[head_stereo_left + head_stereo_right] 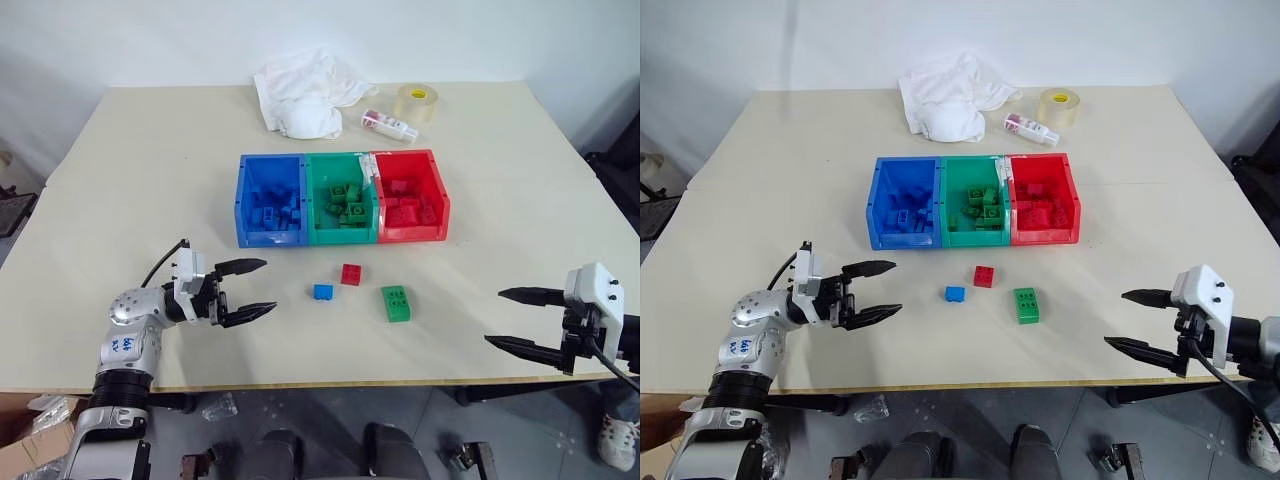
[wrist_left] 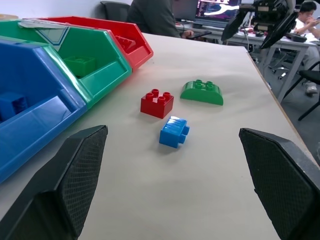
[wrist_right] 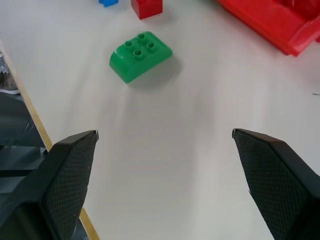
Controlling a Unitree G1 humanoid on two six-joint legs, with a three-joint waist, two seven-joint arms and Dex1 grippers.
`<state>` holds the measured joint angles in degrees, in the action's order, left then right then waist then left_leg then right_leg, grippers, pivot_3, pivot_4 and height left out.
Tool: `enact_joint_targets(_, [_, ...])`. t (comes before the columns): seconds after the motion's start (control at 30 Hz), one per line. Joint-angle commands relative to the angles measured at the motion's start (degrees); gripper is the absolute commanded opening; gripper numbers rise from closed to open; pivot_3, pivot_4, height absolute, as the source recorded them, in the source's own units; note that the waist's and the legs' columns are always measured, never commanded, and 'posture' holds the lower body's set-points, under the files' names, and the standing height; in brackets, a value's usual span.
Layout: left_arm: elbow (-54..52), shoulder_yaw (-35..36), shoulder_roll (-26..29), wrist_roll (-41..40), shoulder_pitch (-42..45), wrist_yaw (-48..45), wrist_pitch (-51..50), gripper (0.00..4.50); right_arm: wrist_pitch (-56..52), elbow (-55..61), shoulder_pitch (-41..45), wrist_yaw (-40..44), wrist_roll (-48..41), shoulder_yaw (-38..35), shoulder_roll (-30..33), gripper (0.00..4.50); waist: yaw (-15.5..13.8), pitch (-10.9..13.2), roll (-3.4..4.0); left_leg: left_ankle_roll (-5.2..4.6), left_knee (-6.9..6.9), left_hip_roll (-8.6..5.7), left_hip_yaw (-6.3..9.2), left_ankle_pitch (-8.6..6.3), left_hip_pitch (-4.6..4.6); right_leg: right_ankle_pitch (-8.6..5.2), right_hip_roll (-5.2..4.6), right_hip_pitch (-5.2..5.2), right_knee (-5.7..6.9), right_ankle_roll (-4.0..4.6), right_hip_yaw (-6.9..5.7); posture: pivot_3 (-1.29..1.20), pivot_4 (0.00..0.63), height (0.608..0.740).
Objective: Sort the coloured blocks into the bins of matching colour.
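3 loose blocks sit on the table (image 1: 150,160) just in front of the bins: blue brick (image 1: 323,292), red brick (image 1: 351,274), green brick (image 1: 396,303), close together, not touching. Blue bin (image 1: 240,205), green bin (image 1: 312,200) and red bin (image 1: 440,195) joined in a row, each holding matching bricks. Left gripper (image 1: 248,290) jaws spread wide, empty, beside the blue brick. Right gripper (image 1: 505,318) spread wide, empty, near the table's front edge. White cloth (image 1: 305,95), tape roll (image 1: 416,102), small bottle (image 1: 389,124) behind the bins.
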<state>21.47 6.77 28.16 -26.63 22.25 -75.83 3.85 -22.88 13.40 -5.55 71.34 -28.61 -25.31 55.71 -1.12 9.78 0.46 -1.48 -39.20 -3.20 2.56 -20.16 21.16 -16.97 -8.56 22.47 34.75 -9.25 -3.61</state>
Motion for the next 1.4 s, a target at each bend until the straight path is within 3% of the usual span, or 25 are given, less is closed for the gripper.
enact_joint_targets(0.03, [-0.2, -0.1, -0.2, -0.1, 1.0, -0.3, 0.6, 4.5, -1.2, 3.4, 3.9, -1.5, -1.7, 3.6, -0.3, 4.49, -0.1, 0.0, 0.0, 0.0, -0.01, 0.0, 0.01, 0.0, 0.01, 0.0, 0.0, 0.0, 0.0, 0.0, 0.0, 0.0, 0.15, 0.74])
enact_joint_targets(0.37, [-2.2, -0.3, -0.9, -0.4, 0.0, 0.8, 0.5, 4.5, 5.1, -9.4, 25.7, 4.1, 7.4, 28.3, -6.5, 4.49, -0.2, 0.0, -0.02, 0.0, -0.02, -0.05, 0.14, 0.0, 0.07, 0.0, -0.01, 0.03, -0.02, 0.0, -0.05, 0.0, 0.15, 0.74])
enact_joint_targets(0.6, [-9.2, 0.9, -0.7, -1.6, -6.4, 3.6, -0.3, 4.5, 13.1, -23.2, 34.2, 7.7, 15.2, 37.6, -11.7, 4.49, 0.5, 0.0, -0.02, 0.01, 0.02, -0.04, 0.16, 0.0, 0.07, 0.0, -0.01, 0.05, -0.03, 0.0, -0.08, 0.0, 0.15, 0.74])
enact_joint_targets(0.83, [-13.1, 1.5, -0.4, -2.0, -9.8, 5.6, -1.3, 4.5, 16.6, -31.8, 38.0, 7.4, 19.6, 40.3, -15.6, 4.49, 1.1, 0.0, -0.03, 0.02, -0.01, -0.03, 0.2, 0.01, 0.03, 0.0, -0.01, 0.0, 0.0, 0.0, -0.09, 0.0, 0.15, 0.74])
enact_joint_targets(1.0, [-13.7, 1.6, -0.5, -2.0, -10.2, 6.2, -1.5, 4.5, 16.8, -33.1, 38.2, 6.8, 19.3, 39.5, -16.8, 3.33, 1.3, 0.0, -0.03, 0.03, -0.01, -0.01, 0.2, 0.01, -0.03, 0.0, 0.0, -0.02, 0.02, 0.01, -0.09, 0.0, 0.15, 0.74])
enact_joint_targets(1.23, [-12.9, 1.4, -0.6, -1.8, -9.7, 6.1, -1.3, 4.5, 12.5, -26.7, 37.5, 4.5, 15.7, 35.4, -17.0, 3.34, 1.3, 0.0, -0.03, 0.03, -0.02, -0.01, 0.19, 0.01, 0.0, 0.0, 0.0, -0.01, 0.02, 0.01, -0.09, 0.0, 0.15, 0.74])
enact_joint_targets(1.4, [-10.8, 1.0, -0.8, -1.5, -7.8, 5.6, -1.0, 4.5, 5.0, -20.5, 41.6, -1.2, 10.0, 29.8, -19.5, 3.34, 1.3, 0.0, 0.0, 0.03, -0.01, -0.01, 0.19, 0.0, 0.06, 0.0, 0.0, 0.08, 0.03, 0.01, -0.08, 0.0, 0.15, 0.74])
